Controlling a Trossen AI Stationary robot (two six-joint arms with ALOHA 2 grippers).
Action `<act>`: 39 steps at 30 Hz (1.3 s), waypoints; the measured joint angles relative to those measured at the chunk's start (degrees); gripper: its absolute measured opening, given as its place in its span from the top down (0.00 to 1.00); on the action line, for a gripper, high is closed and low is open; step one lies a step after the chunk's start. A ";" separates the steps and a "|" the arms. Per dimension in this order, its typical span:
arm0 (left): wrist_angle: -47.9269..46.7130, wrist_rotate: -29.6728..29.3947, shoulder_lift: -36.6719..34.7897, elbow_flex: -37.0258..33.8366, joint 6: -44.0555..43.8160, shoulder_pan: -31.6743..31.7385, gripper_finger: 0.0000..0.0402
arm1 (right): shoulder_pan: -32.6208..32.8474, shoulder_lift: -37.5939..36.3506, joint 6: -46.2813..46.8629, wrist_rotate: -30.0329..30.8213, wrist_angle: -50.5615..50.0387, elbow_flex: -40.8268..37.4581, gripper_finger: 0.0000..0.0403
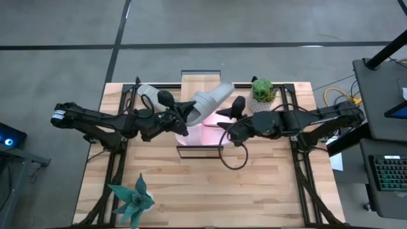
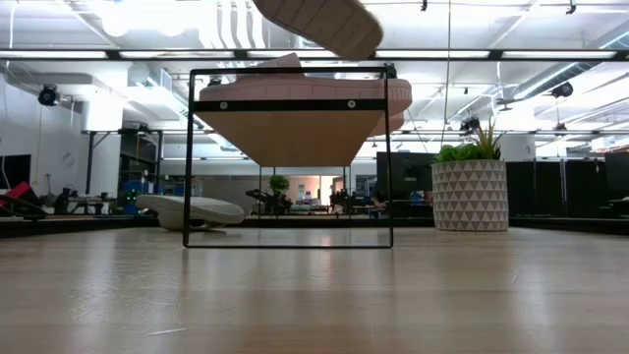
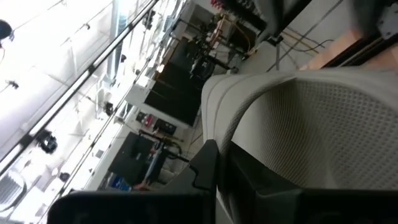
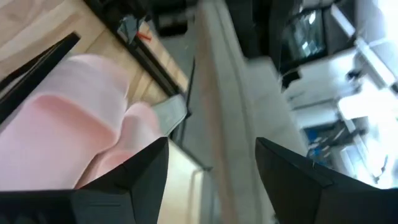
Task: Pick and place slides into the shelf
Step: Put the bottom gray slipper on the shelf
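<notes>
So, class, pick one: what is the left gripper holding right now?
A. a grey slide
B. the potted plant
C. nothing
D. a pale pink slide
A: the left gripper is shut on a grey slide, raised above the shelf, while the pink slides lie on the shelf.

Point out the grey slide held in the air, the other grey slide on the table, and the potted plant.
raised grey slide (image 1: 212, 102), high view, on its strap
grey slide on the table (image 2: 192, 209), low view, on its side
potted plant (image 2: 470, 194), low view, on its patterned pot
</notes>
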 joint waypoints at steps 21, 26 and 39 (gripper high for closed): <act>2.65 -0.41 1.84 0.00 -0.06 0.50 1.00 | -0.79 11.92 -9.89 -2.74 8.60 8.45 0.46; 2.69 -0.39 1.84 0.00 -0.02 0.50 1.00 | -1.97 12.61 -9.60 -2.51 8.79 8.94 0.46; 2.51 -0.16 1.81 0.45 0.24 0.50 1.00 | -2.79 13.12 -8.48 -2.69 8.84 8.94 0.61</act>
